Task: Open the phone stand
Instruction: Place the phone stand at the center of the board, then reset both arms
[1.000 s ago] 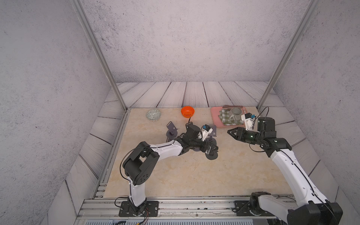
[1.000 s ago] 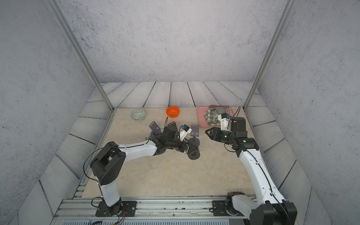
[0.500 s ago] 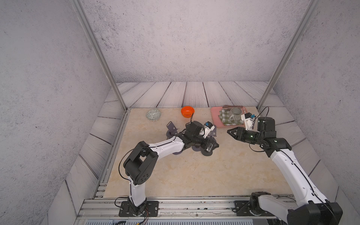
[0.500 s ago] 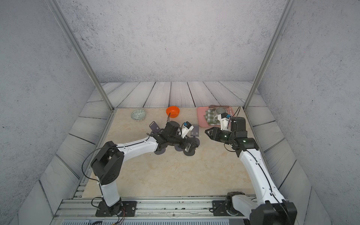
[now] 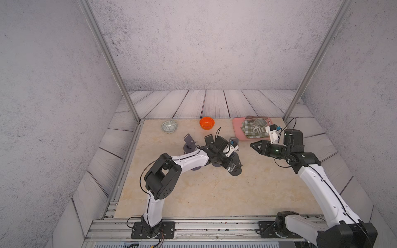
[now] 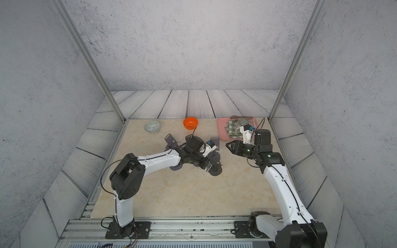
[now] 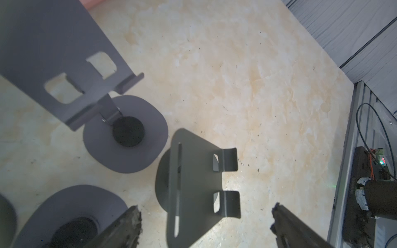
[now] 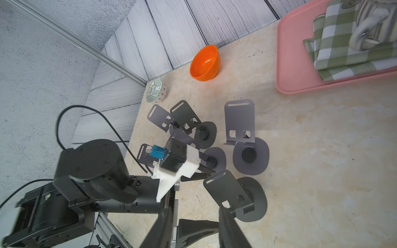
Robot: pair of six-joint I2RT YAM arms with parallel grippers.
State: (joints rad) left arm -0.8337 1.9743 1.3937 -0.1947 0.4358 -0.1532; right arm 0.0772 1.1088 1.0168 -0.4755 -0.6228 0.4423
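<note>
l gripper (image 7: pixel 206 211) wide open round phone stand (image 7: pixel 193 171), no grip
r gripper (image 8: pixel 194 212) part-open, empty; other stands (image 7: pixel 53 64) cut off in l wrist view, partly hidden by l arm (image 5: pixel 189 160) in both top views

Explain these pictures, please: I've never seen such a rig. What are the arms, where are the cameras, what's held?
Two white-and-black robot arms stand at the table's near edge, each ending in a two-fingered gripper. Two pictures look down from overhead; two come from wrist cameras. Several grey phone stands cluster mid-table; behind them sit an orange bowl, a patterned bowl and a pink tray with cloth and mug. The left gripper is open over one stand, not gripping it; the right gripper hovers open and empty.
</note>
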